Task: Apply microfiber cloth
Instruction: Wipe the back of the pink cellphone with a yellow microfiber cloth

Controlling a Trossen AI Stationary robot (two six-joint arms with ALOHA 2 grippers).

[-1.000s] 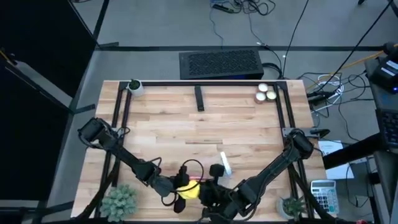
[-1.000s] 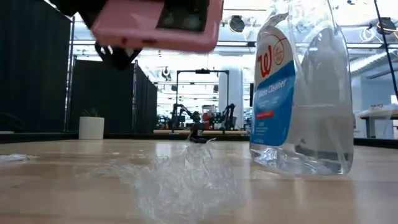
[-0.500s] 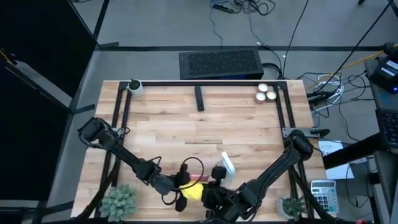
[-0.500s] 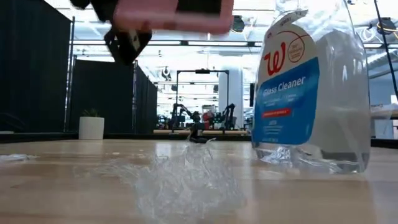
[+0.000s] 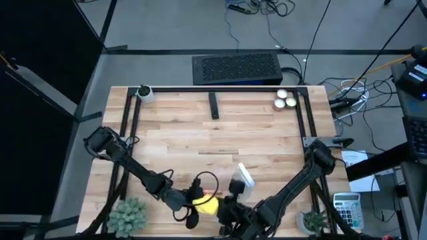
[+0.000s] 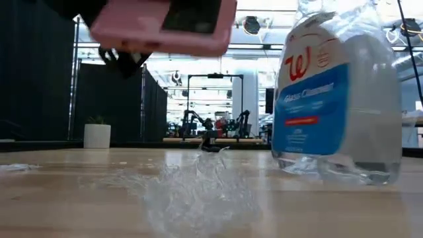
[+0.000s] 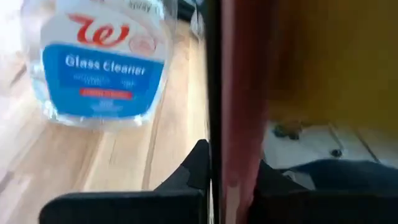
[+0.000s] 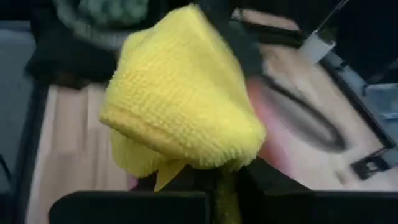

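The right gripper point(image 8: 214, 177) squeezes the fluffy, bunched-up yellow microfiber cloth point(image 8: 180, 112) against the left gripper's point(image 7: 227, 177) tightly-held pink phone point(image 6: 162, 26).

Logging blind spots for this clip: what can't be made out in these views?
- High view: the cloth is mostly covered by both arms; the phone shows only as a pink sliver.
- Low view: the phone is cut off by the top edge; the cloth is out of frame.
- Left wrist view: the phone is blurred, edge-on, hiding what lies behind it.
- Right wrist view: the cloth fills the middle of the frame; whether it touches the phone is unclear.
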